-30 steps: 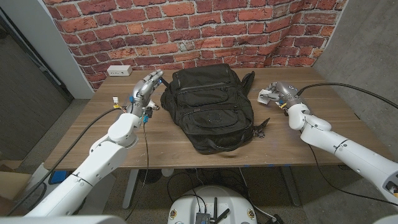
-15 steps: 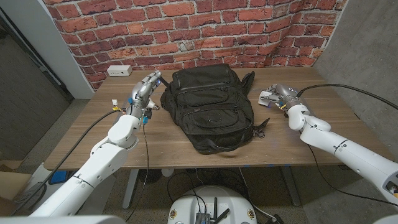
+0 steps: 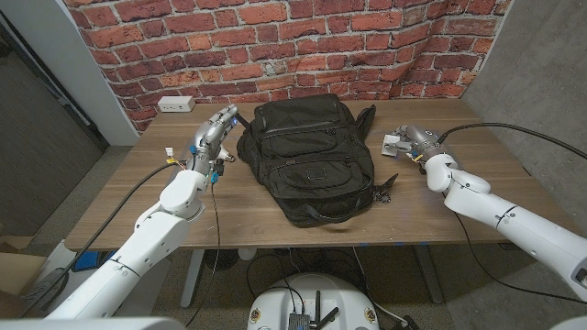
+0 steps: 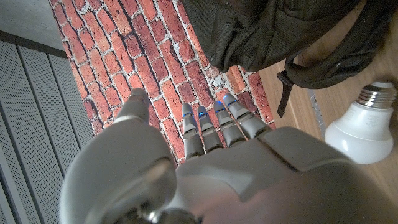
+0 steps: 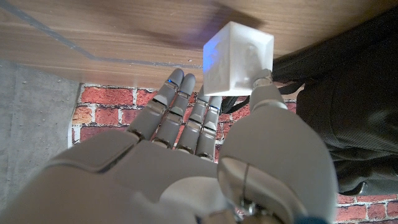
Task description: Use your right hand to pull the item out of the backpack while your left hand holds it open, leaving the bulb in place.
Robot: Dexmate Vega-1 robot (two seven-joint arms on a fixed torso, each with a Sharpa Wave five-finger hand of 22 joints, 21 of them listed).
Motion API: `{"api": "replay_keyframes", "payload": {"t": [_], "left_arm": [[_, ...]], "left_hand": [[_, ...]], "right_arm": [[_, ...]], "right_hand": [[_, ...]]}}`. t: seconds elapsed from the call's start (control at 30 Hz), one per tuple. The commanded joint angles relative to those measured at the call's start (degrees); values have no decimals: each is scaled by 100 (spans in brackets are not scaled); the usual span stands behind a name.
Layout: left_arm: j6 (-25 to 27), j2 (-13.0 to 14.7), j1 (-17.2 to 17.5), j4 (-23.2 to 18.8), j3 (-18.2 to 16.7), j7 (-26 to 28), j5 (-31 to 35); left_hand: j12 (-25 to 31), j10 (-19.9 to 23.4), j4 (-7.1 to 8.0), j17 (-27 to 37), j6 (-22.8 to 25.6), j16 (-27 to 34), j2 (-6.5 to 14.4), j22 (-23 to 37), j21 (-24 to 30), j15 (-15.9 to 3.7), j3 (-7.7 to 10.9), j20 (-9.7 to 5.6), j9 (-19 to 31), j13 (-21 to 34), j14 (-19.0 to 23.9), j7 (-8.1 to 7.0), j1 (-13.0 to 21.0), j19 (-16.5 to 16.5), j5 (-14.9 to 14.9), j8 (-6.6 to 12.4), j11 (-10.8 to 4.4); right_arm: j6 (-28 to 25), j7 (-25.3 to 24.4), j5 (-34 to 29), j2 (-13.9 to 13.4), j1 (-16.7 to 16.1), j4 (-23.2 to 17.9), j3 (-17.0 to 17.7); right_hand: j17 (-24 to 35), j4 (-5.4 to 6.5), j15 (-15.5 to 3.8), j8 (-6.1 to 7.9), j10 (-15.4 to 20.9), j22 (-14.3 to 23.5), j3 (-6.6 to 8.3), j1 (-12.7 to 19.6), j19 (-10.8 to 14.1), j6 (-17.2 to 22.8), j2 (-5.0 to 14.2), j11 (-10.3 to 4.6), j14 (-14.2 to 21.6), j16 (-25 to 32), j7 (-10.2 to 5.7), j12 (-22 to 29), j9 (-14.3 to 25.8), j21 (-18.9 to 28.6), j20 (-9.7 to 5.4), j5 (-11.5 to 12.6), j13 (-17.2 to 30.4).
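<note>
**Item is out of the backpack and in the right hand; bulb lies by the left hand**

The item, a translucent white cube (image 5: 238, 59), sits at the tips of your right hand (image 5: 186, 155). In the right wrist view the thumb reaches up to one lower corner of the cube and the other fingers (image 5: 166, 106), lying close together, point up toward its near face. It looks pinched between them, though the contact surfaces themselves are hidden. In the head view the same hand (image 3: 410, 142) and pale cube (image 3: 394, 142) are over the table (image 3: 514, 174), clear of the backpack (image 3: 312, 160) on its right side and only a little apart from it.

The backpack lies flat in the middle of the table, its long axis running from the brick wall toward the robot. The pictures do not show whether the main opening is unzipped.

Your left hand (image 3: 209, 137) stands just beside the backpack's upper left corner with its fingers extended and close together. It holds nothing, and contact with the fabric cannot be confirmed. In the left wrist view a white bulb (image 4: 360, 127) lies on the wood beside a backpack strap (image 4: 329, 68), near that hand.

Judged from this layout, the extraction step is complete. The cube lies outboard of the backpack, so any set-down belongs to the right hand, on the bare wood beneath it. Keep the left hand away from the bulb; a sideways sweep could roll it.
</note>
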Motion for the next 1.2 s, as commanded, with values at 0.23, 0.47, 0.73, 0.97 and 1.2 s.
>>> {"api": "replay_keyframes", "payload": {"t": [0.23,0.47,0.73,0.97,1.2], "left_arm": [[23,67,-15,65,-31,-60,-61],[197,169,14,33,-70,-24,-81],[291,253,14,93,-73,-80,-110],[358,311,-11,127,-64,-23,-25],[352,309,-37,224,-68,14,18]], "left_hand": [[38,32,-27,2,-6,21,68,12,19,9,33,-236,6,4,49,-27,-3,35,-9,23,-22],[20,-17,-45,3,-85,-4,76,11,-2,-18,33,-261,5,4,-39,-56,-29,-29,-13,-8,-23],[-8,-118,-57,4,-205,-21,77,11,-24,-7,20,-273,3,3,-172,-96,-79,-124,-19,-36,-11],[-22,-196,-65,4,-295,-24,79,10,-39,-32,9,-284,2,1,-268,-158,-120,-209,-22,-45,-11],[-35,-314,-69,5,-494,-12,84,8,-36,-30,-6,-300,-1,1,-331,-205,-178,-275,-23,-75,-3]], "right_arm": [[76,421,224,-188,-50,-208,74],[354,575,374,-278,-63,-209,135],[560,655,546,-342,-105,-246,263],[762,596,685,-319,-139,-222,378],[991,551,847,-218,-120,-139,460]], "right_hand": [[-130,-10,-391,-246,-445,-4,-138,-87,-137,-550,-259,130,-421,-228,79,-412,-35,-49,4,-36,-143],[-281,33,-80,-431,-741,-23,-223,-194,-335,-885,-347,197,-750,-446,123,-700,-75,-131,183,-30,-282],[-420,96,179,-602,-973,-48,-300,-369,-563,-1145,-369,324,-1006,-639,136,-920,-108,-209,335,-16,-430],[-502,178,227,-742,-1159,-63,-357,-566,-719,-1344,-333,387,-1168,-758,147,-1036,-132,-246,359,-16,-542],[-540,258,190,-824,-1257,-70,-396,-740,-803,-1458,-278,406,-1241,-811,136,-1074,-144,-258,312,-20,-611]]}}
